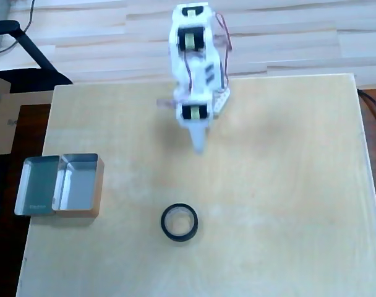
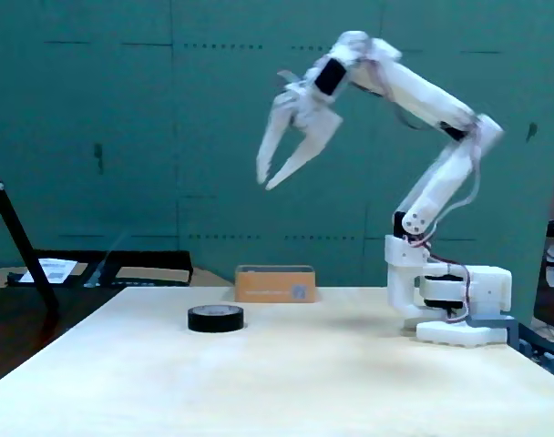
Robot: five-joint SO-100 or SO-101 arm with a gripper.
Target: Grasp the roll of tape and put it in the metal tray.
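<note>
Tape roll (image 1: 179, 223) sits flat on the wooden table (image 1: 287, 185), hole up, in the lower middle of my overhead view; in the fixed view it (image 2: 215, 318) reads as a low black ring lying on the tabletop, left of the arm base. Nothing touches it. Metal tray (image 1: 59, 184) is at the left edge of the table in the overhead view, well apart from the tape, open side up, shiny walls mirroring the inside. From the fixed view I only see a tan-looking box face (image 2: 275, 283) at the far side of the table, likely the tray wall reflecting the wood, can't confirm. Gripper (image 2: 266, 181) is high in the air, way above the table, fingers pointing down and to the left in the fixed view, jaws parted with a clear gap between the tips, holding nothing. In the overhead view the gripper (image 1: 199, 147) shows as a white tapered tip pointing toward the tape, slightly motion-blurred, so the gap isn't readable there. Arm (image 2: 441, 137) is raised and arched over from its base (image 2: 459, 314) at the right of the fixed view. Tape lies between gripper tip and the near table edge in the overhead view, slightly left of the tip line. Black stand leg (image 2: 22, 241) at far left of the fixed view, off the table.
</note>
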